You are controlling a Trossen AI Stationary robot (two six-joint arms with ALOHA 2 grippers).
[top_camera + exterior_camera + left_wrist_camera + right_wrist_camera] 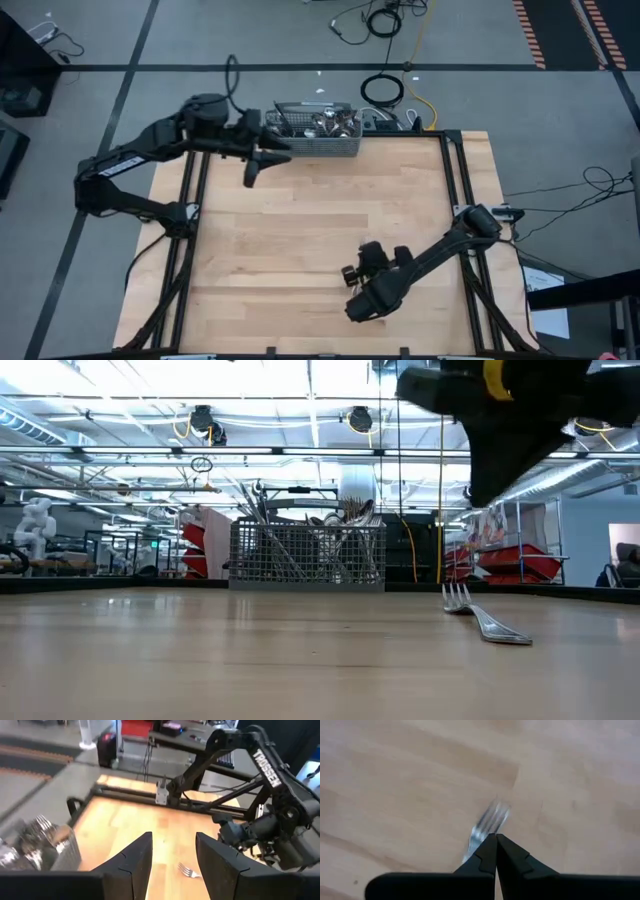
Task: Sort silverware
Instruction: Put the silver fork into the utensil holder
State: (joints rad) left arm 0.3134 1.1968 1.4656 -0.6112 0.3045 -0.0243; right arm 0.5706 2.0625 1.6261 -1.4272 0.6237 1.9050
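One shiny silver fork (487, 620) lay flat on wood table (300, 660), tines toward far side, apart from the rest; other silverware (335, 520) (forks, spoons etc.) stood upright, packed in mesh basket (316, 145) at table's far edge.

Bright overhead lights w/ glare; wrist views blurry.

One fork (487, 622) lies alone on the desk (300, 250), and that's the only loose piece out there. One wire-mesh basket (318, 134) stands at the desk's far edge, crammed with more silverware (318, 520), too tangled to count. Two arms are over the desk, one pincer (252, 176) on the left, one pincer (352, 296) on the right.
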